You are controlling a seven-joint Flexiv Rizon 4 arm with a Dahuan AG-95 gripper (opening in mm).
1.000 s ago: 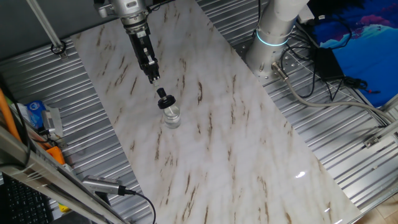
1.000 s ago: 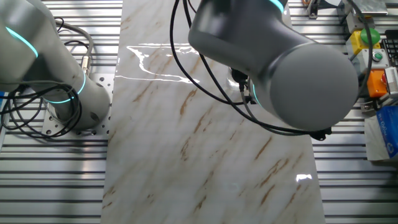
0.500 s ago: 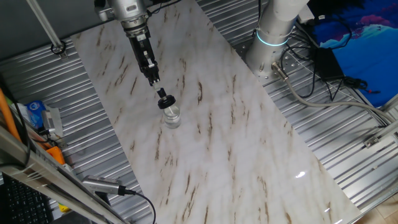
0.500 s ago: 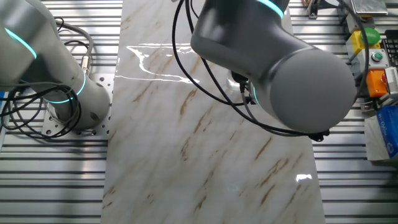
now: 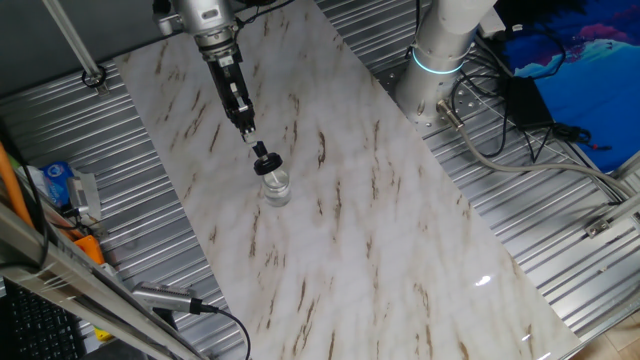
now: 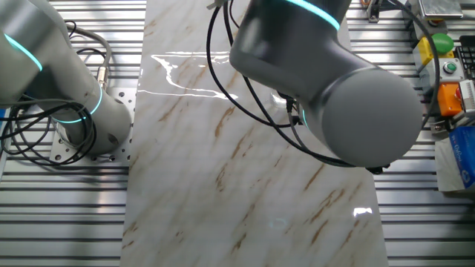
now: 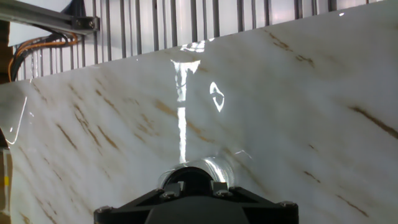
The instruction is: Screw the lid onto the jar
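One jar (image 5: 275, 186), one lid (image 5: 264, 157), one pincer (image 5: 247, 130), one marble table (image 5: 380, 230).

You see the jar (image 5: 275, 186) standing upright near the middle of the table (image 5: 380, 240), with the lid (image 5: 264, 159) on its top. The claw (image 5: 246, 128) hangs just above and behind the lid, apart from it.

A marble-patterned tabletop (image 5: 380, 220) lies on ribbed metal flooring (image 5: 520, 210). Overhead light glares on its glossy surface. Cables (image 5: 500, 130) trail nearby, beside blue cloth (image 5: 580, 50).
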